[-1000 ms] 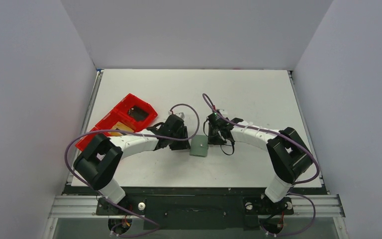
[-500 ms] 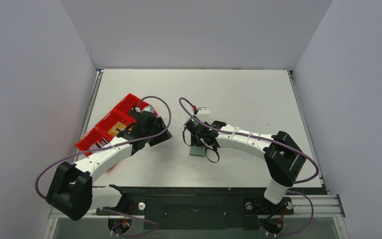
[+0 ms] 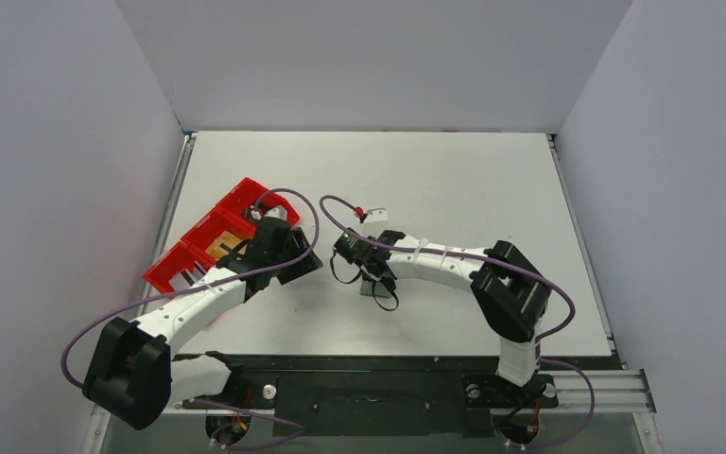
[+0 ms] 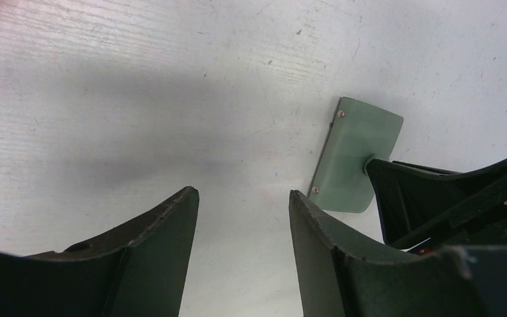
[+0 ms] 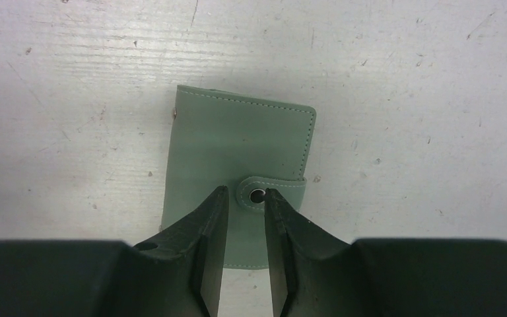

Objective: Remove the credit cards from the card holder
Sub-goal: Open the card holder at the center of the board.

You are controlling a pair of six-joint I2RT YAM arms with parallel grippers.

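Note:
The grey-green card holder [image 5: 237, 148] lies folded shut on the white table, its snap tab fastened; it also shows as the card holder [image 3: 374, 290] and the card holder [image 4: 360, 155]. My right gripper [image 5: 245, 195] points down onto it, jaws a narrow gap apart, tips on the cover either side of the snap. In the top view the right gripper [image 3: 371, 277] hides most of it. My left gripper [image 4: 241, 195] hangs open and empty over bare table, left of the holder; the left gripper [image 3: 295, 263] sits beside the red tray. A tan-gold credit card [image 3: 224, 248] lies in that tray.
The long red plastic tray [image 3: 165, 274] lies slantwise along the table's left side, partly under my left arm. Grey walls close in the table on the left, back and right. The white camera housing on the right gripper shows just behind the holder.
My left gripper left the holder's side, swung left to the red tray and opened wider. My right gripper moved left over the holder.

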